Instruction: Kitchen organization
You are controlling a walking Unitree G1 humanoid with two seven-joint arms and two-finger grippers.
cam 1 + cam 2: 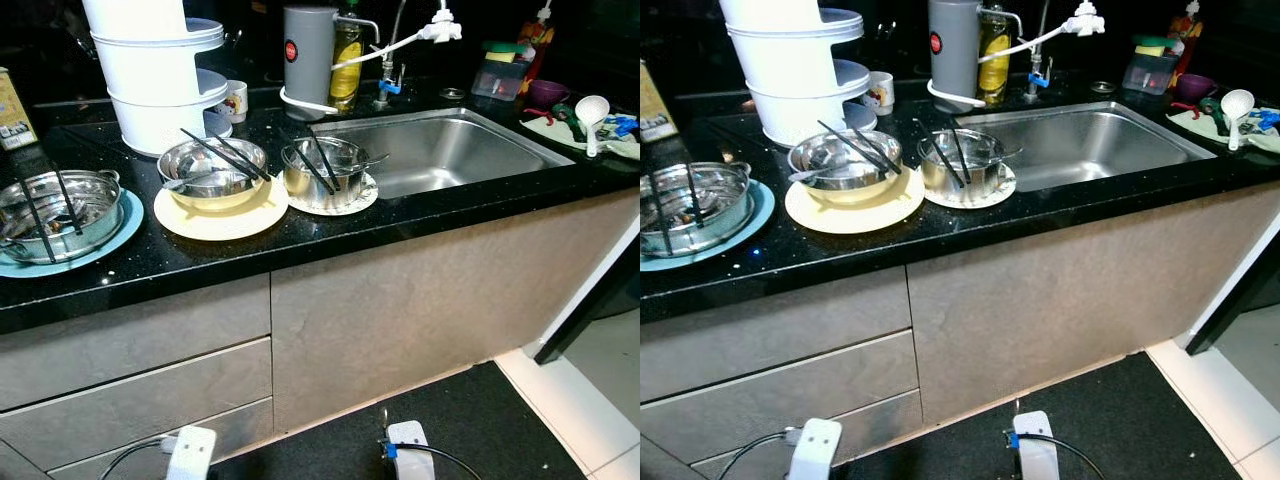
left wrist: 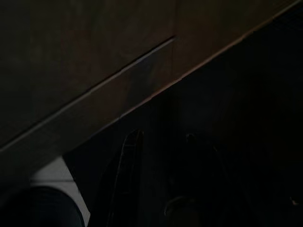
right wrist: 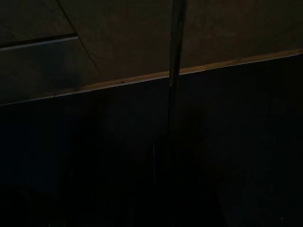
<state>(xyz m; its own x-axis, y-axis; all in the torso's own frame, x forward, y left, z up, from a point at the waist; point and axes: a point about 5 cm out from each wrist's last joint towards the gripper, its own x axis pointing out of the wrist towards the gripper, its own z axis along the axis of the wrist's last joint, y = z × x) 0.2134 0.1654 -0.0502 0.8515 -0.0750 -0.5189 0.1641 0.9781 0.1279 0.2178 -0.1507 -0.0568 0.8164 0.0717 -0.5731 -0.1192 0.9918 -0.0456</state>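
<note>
Three steel bowls stand on plates along the black counter [image 1: 300,245]. The left bowl [image 1: 55,212] rests on a blue plate [image 1: 125,235], the middle bowl [image 1: 212,172] on a cream plate [image 1: 225,222], and the right bowl [image 1: 322,170] on a small white plate [image 1: 362,198]. Black chopsticks [image 1: 222,155] lie across each bowl. A steel sink [image 1: 450,150] is set into the counter to their right. Both arms hang idle low by the cabinet. My left gripper [image 2: 161,142] is a faint dark shape in the left wrist view. The right wrist view is very dark, with cabinet base and floor.
White stacked containers [image 1: 155,70] and a grey jug [image 1: 308,50] stand at the back. A white ladle [image 1: 592,115], purple bowl [image 1: 548,92] and cloth lie right of the sink. Grey drawers [image 1: 140,385] sit below, above a dark mat [image 1: 480,420] and white tiles [image 1: 600,400].
</note>
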